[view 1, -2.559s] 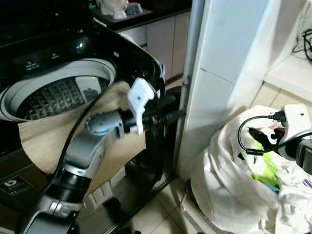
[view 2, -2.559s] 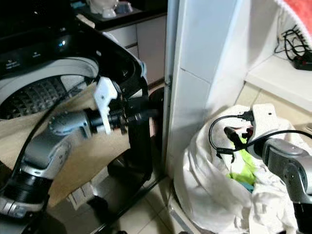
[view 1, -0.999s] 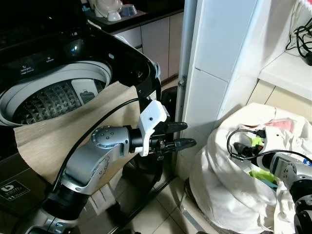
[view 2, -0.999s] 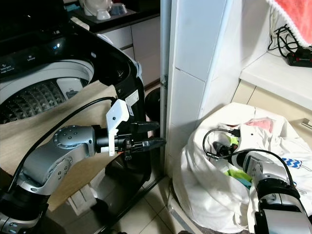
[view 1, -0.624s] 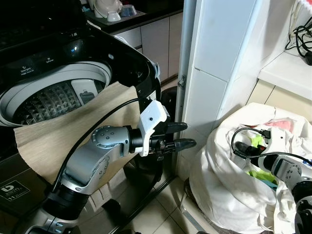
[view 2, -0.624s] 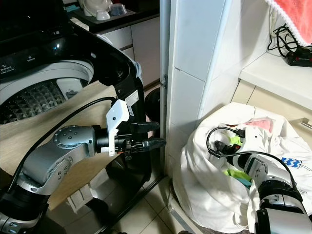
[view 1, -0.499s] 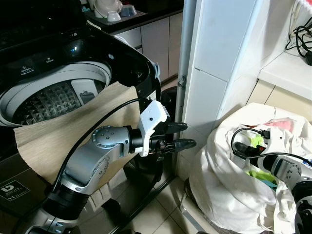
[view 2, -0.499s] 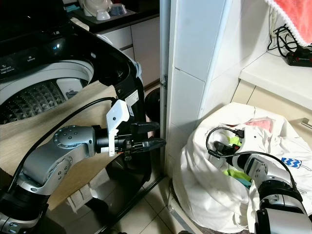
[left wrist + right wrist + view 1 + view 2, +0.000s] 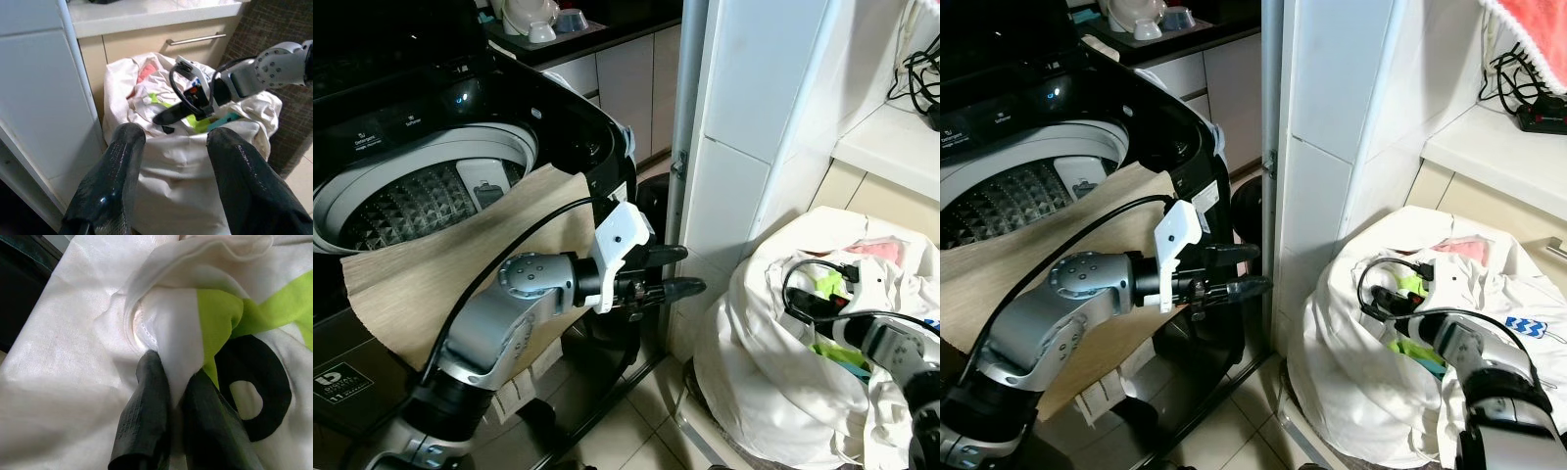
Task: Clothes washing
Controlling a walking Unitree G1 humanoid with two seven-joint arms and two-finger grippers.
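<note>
A white laundry bag (image 9: 754,372) stuffed with clothes stands on the floor at the right. My right gripper (image 9: 803,300) reaches into its mouth. In the right wrist view its fingertips (image 9: 146,401) are shut on a fold of a white garment (image 9: 171,333) with lime-green and black print. My left gripper (image 9: 677,271) hangs open and holds nothing, in front of the black top-loading washing machine (image 9: 558,117), pointing toward the bag (image 9: 181,156). The machine's lid is up and its drum (image 9: 421,196) shows. A beige cloth (image 9: 431,274) hangs over the machine's front rim.
A white tiled pillar (image 9: 754,117) rises between the machine and the bag. A low counter (image 9: 901,137) with cables lies at the right, a red towel (image 9: 1528,24) above it. Cabinets and dishes (image 9: 543,20) stand behind. Tiled floor (image 9: 636,431) lies below my left arm.
Since 2.6 s ago the left arm has lowered and its gripper points at the bag; the right gripper has sunk into the bag. In the last half second the right wrist edged slightly right.
</note>
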